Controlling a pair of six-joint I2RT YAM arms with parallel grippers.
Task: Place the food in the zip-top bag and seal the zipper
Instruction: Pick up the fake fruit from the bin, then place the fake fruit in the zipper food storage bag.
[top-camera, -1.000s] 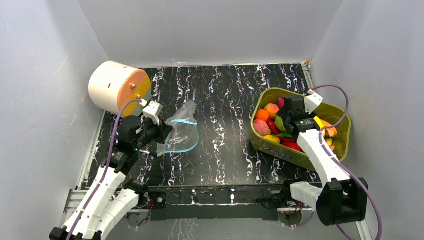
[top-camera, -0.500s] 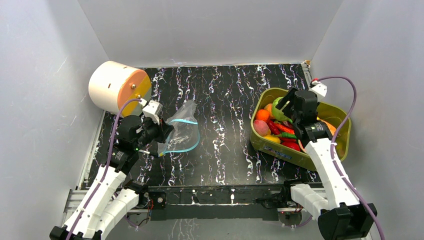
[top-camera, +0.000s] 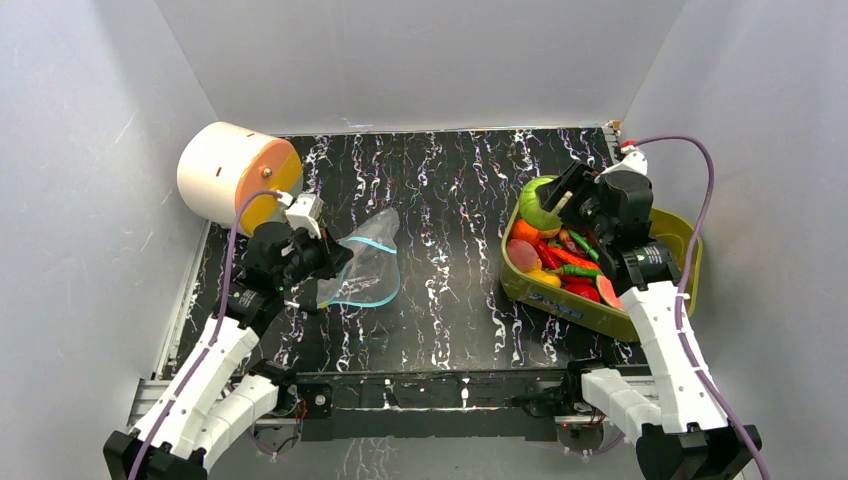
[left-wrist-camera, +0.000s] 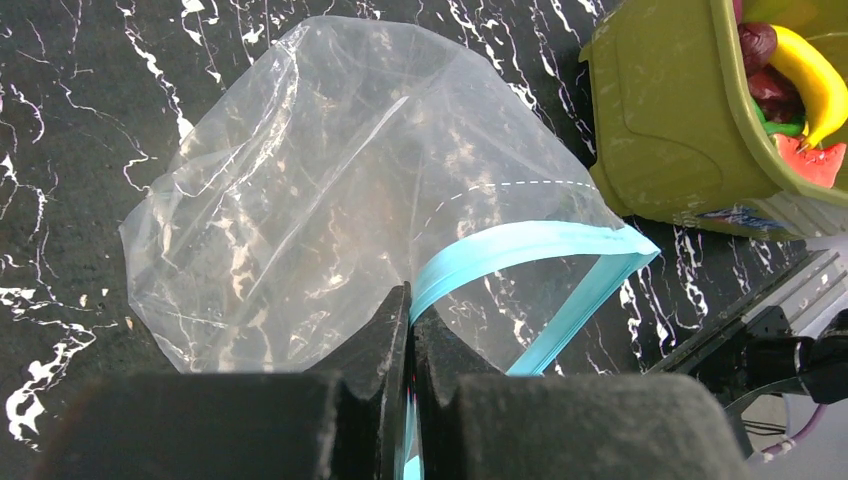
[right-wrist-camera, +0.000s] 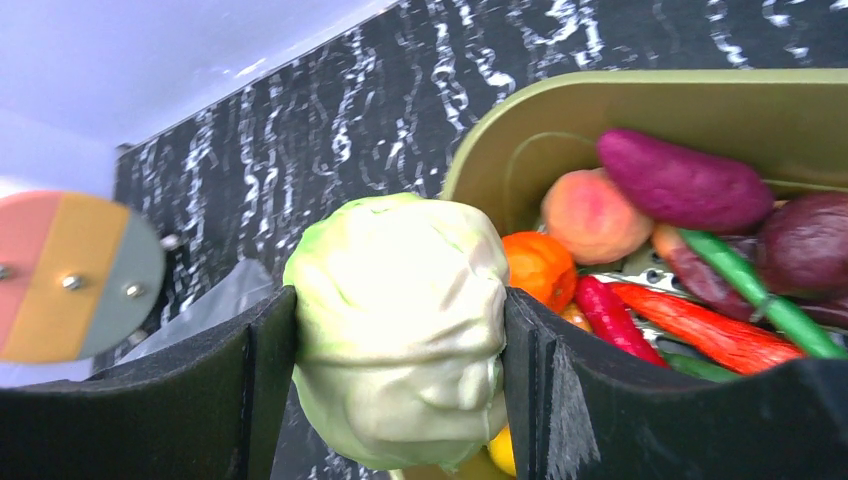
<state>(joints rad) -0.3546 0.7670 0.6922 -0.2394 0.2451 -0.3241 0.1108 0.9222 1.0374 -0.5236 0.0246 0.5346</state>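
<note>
The clear zip-top bag (top-camera: 365, 262) lies at centre left, its blue-teal zipper (top-camera: 372, 243) gaping open. My left gripper (top-camera: 322, 262) is shut on one lip of the zipper (left-wrist-camera: 520, 245), holding the bag (left-wrist-camera: 300, 200) mouth open. My right gripper (top-camera: 552, 205) is shut on the green cabbage (top-camera: 537, 203) and holds it above the left rim of the olive-green bin (top-camera: 590, 312). In the right wrist view the cabbage (right-wrist-camera: 400, 330) fills the jaws. Orange (right-wrist-camera: 540, 270), peach (right-wrist-camera: 592, 215), purple sweet potato (right-wrist-camera: 685, 185) and red peppers (right-wrist-camera: 690, 325) lie in the bin.
A cream cylinder with an orange and yellow face (top-camera: 235, 175) lies at the back left. Grey walls close in left, back and right. The bin (left-wrist-camera: 680, 120) also shows in the left wrist view, with a banana (left-wrist-camera: 805, 80) inside.
My right gripper has risen out of the bin with the green cabbage and swung left over the bin's rim. My left gripper has lifted the bag lip slightly.
</note>
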